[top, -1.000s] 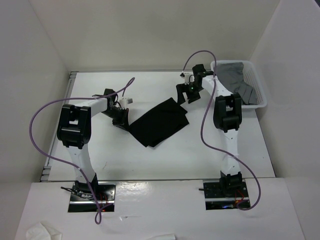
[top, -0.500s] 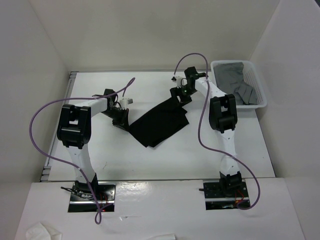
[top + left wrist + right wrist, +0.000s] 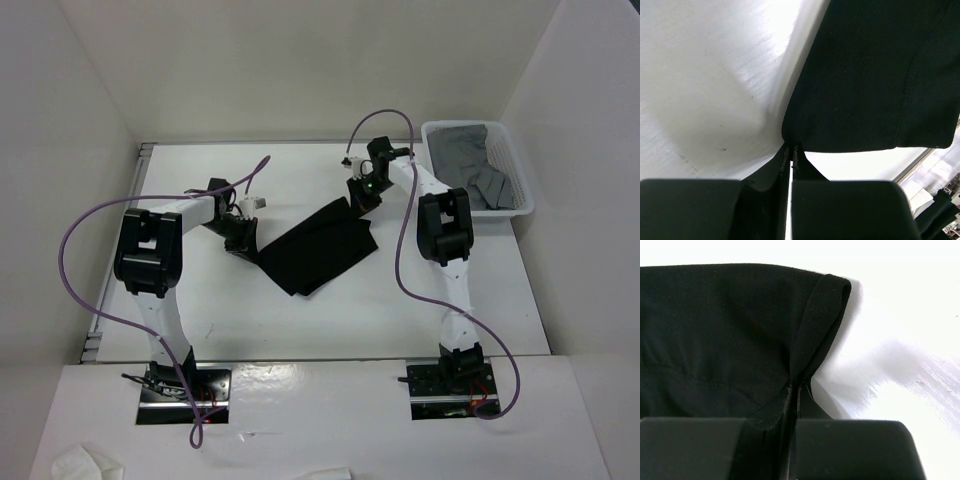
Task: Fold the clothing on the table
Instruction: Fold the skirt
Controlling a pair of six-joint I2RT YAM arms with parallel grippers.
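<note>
A black piece of clothing (image 3: 318, 248) lies flat on the white table (image 3: 300, 310), roughly in the middle. My left gripper (image 3: 247, 243) sits at its left corner, shut on that corner of the clothing (image 3: 865, 75), which meets the gripper (image 3: 791, 149) at the tips. At the garment's far right corner is my right gripper (image 3: 357, 197). In the right wrist view this gripper (image 3: 794, 386) is shut on a raised fold of the clothing (image 3: 715, 330).
A white plastic basket (image 3: 519, 180) holding grey garments (image 3: 470, 160) stands at the table's far right corner. White walls close in the table on three sides. Purple cables loop from both arms.
The right gripper moved left from near the basket to the garment's far right corner and went from open to shut on the cloth. The left arm stayed still.
</note>
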